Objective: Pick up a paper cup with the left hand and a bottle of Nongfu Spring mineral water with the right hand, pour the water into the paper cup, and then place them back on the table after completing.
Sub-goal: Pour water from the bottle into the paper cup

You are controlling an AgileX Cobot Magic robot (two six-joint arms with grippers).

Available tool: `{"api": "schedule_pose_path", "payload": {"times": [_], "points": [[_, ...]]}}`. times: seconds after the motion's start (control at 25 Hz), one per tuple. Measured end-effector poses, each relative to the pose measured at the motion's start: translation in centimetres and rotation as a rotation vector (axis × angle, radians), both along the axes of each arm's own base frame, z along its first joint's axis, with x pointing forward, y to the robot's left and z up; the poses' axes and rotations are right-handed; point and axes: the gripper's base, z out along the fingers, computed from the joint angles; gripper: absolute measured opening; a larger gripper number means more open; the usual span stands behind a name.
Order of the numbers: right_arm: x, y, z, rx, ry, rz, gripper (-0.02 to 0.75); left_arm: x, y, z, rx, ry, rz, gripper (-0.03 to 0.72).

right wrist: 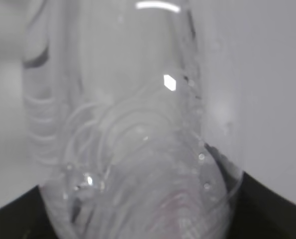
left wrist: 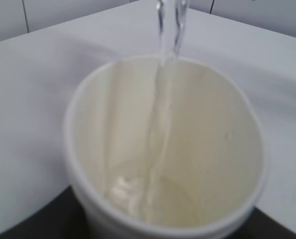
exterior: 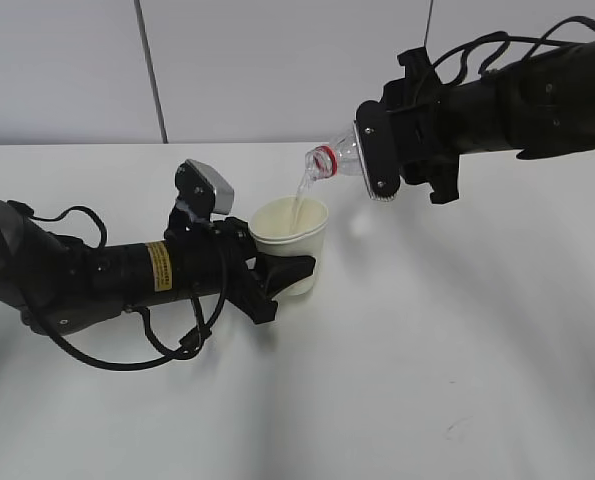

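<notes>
A white paper cup is held just above the table, left of centre, with my left gripper shut on its lower wall. The right gripper is shut on the clear bottle, which is tipped neck-down to the left, its red neck ring above the cup's rim. A thin stream of water runs from the mouth into the cup. From the left wrist, the stream of water drops into the cup and pools at the bottom. The right wrist view is filled by the bottle.
Behind the table stands a pale panelled wall. Loose black cables hang from the left arm onto the tabletop.
</notes>
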Motion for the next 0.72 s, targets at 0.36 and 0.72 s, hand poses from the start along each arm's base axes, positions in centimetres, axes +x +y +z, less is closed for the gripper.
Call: {"api": "schedule_pose_path", "payload": {"times": [0.36,0.72], "points": [[0.01,-0.02,0.01,-0.007,-0.003,0.002,0.486,0.00,0.00,0.00,0.000,0.000,0.000,0.364],[0.02,-0.04,0.01,-0.016,-0.006,0.005,0.486,0.00,0.00,-0.01,0.001,0.000,0.000,0.364]]}}
